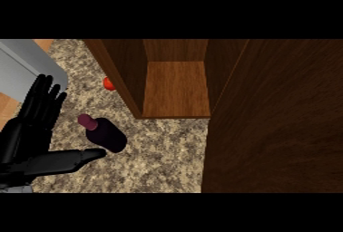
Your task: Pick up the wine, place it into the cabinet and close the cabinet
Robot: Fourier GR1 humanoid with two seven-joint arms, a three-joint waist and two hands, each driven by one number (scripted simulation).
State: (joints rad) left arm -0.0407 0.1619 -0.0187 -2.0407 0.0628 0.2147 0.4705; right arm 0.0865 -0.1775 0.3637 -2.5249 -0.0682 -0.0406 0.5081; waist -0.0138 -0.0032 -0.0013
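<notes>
One hand is all we get in the head view, our left one, spread flat with fingers straight and the thumb poking toward the wine. It's not holding anything. The right hand doesn't show at all. The wine bottle stands on the speckled worktop, just left of and in front of the cabinet, whose door hangs wide open at the right. The thumb tip looks like it's touching or nearly touching the bottle's base (hard to say which). So we reckon we're still at the pick-up step, nothing grasped yet. Next we'd need to wrap the fingers round the bottle's body, lift it, and carry it right onto the shelf inside.
</notes>
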